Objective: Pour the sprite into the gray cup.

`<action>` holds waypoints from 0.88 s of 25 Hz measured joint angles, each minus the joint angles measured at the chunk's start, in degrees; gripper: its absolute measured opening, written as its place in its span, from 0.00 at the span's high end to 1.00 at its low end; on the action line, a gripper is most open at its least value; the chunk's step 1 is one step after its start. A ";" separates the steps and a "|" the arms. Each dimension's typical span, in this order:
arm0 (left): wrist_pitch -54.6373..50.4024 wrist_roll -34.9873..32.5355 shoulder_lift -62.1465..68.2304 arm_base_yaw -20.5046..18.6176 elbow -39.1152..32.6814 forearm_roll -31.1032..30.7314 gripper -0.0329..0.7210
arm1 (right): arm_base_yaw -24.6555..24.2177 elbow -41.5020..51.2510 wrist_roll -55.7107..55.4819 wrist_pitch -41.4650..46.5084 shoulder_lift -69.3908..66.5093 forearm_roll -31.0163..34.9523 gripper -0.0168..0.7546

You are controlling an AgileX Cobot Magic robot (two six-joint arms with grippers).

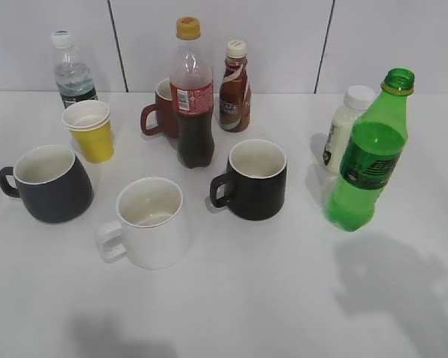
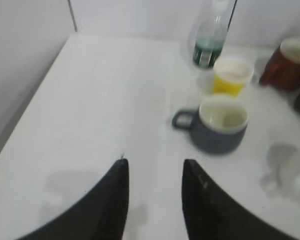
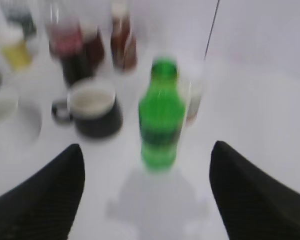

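Two grippers in my wrist feeds, neither showing in the ext. view. Left gripper (image 2: 153, 167) hangs over bare table (image 2: 90, 110), fingers apart w/ a narrow gap, nothing between them. Right gripper (image 3: 147, 152) is spread wide, nothing held; that feed is blurred.

Sprite (image 1: 369, 153) stands upright at the right side of the table, capped, just in front of a white-capped bottle (image 1: 343, 127). On the right wrist cam I see the sprite (image 3: 161, 117) centred beyond the open jaws, apart from both fingers.

Gray cup (image 1: 48, 183) sits at the far left, upright, handle pointing left, well apart from the sprite. Left wrist cam has the gray cup (image 2: 221, 123) beyond the fingers and to the right, yellow cup (image 2: 231, 75) just behind it.

Between them: white mug (image 1: 149, 222) near-centre, black mug (image 1: 255, 179) right of it, cola bottle (image 1: 193, 95) behind.
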State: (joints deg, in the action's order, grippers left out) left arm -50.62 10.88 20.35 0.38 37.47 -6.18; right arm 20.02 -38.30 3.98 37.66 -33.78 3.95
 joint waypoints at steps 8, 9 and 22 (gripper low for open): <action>-17.75 -2.74 -13.07 0.00 -3.63 0.14 0.57 | 0.00 6.47 -8.05 24.43 13.75 -4.91 0.23; -17.46 -3.37 -14.46 0.00 -4.02 0.66 0.57 | 0.00 7.31 -8.79 24.60 15.80 -5.76 0.23; -9.91 -8.12 -17.70 0.00 -6.71 5.41 0.57 | 0.00 9.19 -10.60 21.55 21.55 -9.06 0.37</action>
State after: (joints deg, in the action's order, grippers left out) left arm -60.53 2.76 2.65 0.38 30.76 -0.77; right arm 20.02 -29.11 -6.62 59.21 -12.22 -5.11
